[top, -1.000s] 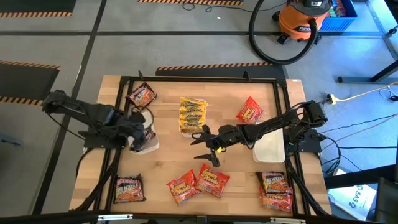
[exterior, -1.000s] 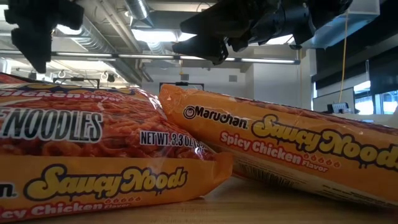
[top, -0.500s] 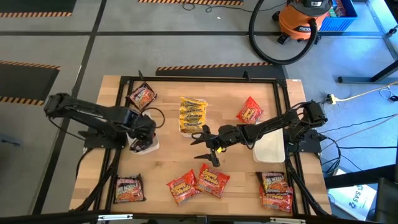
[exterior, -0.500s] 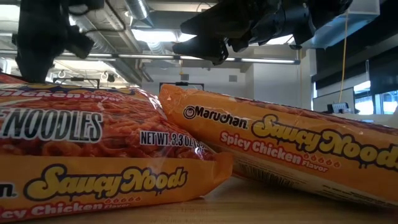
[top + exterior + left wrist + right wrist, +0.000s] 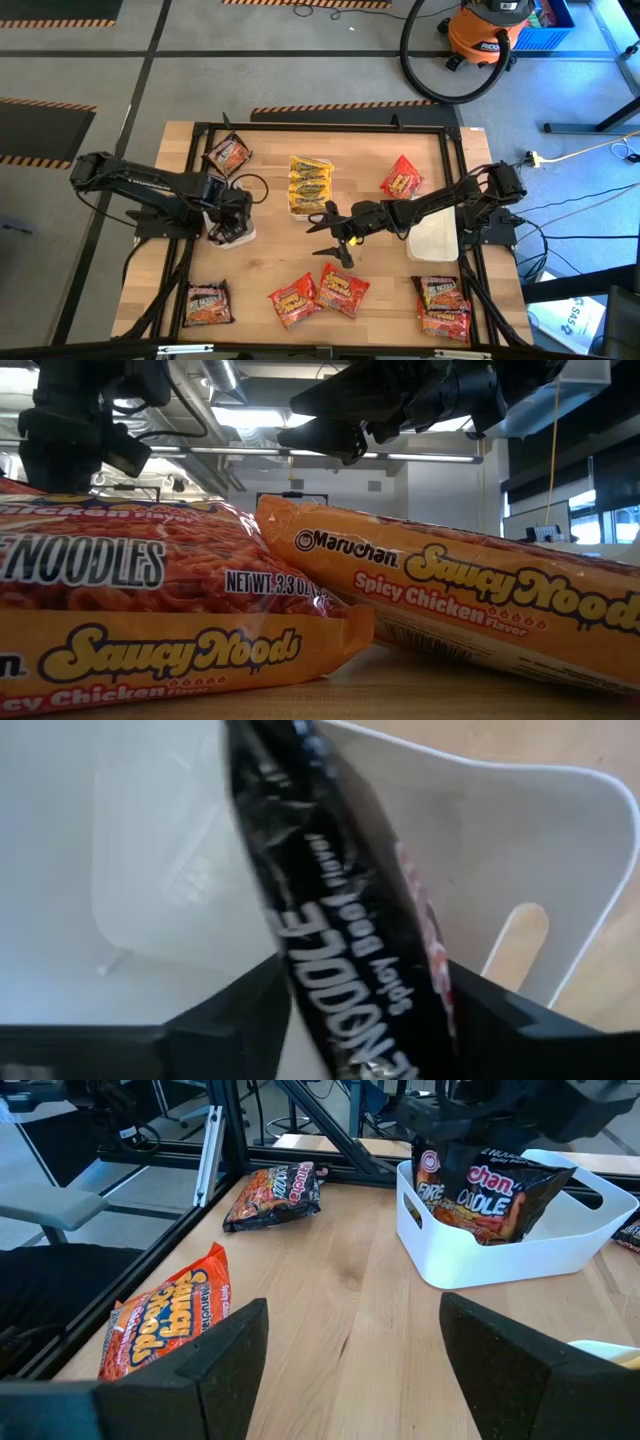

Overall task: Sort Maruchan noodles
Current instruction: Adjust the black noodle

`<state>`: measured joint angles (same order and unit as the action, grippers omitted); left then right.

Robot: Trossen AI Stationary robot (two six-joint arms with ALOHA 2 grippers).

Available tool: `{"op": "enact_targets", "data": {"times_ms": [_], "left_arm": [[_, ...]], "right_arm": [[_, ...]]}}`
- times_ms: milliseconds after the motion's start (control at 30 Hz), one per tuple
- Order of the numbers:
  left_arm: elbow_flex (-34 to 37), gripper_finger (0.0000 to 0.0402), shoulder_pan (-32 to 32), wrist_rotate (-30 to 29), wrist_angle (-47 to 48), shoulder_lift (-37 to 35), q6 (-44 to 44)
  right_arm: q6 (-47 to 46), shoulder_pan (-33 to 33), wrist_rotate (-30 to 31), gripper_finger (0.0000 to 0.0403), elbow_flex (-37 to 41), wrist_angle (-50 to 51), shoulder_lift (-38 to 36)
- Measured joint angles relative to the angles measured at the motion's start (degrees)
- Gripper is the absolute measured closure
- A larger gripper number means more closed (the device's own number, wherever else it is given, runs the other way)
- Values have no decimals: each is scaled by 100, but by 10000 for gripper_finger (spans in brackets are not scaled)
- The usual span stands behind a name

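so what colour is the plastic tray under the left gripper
White, clearest in the right wrist view.

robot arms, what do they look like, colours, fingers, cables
Both arms are dark, near black, built of slim jointed links. The left gripper and right gripper each end in two flat, blocky black fingers. A thin black cable loops beside the left wrist. A small yellow mark shows on the right arm near its gripper.

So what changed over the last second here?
The left gripper moved straight down over the white tray, lowering a dark noodle packet into it, its jaws narrowing. The right gripper and the packets on the table stayed put.
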<state>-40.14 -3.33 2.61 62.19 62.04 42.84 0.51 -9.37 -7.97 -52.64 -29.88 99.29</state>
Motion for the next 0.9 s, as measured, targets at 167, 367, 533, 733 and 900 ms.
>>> {"op": "enact_targets", "data": {"times_ms": [167,367,533,733,900], "left_arm": [[0,252,0,0,4,0,-148],[-64,290,0,81,89,0,-200],[-517,302,0,-151,499,0,-314],[-1053,302,0,-885,1264,-2,-585],[-1104,302,0,-1384,1568,-2,-1328]], "right_arm": [[0,0,0,132,0,-1,0],[0,0,0,132,0,-1,0],[0,0,0,132,0,-3,0],[0,0,0,132,0,-3,0],[0,0,0,132,0,-3,0]]}}
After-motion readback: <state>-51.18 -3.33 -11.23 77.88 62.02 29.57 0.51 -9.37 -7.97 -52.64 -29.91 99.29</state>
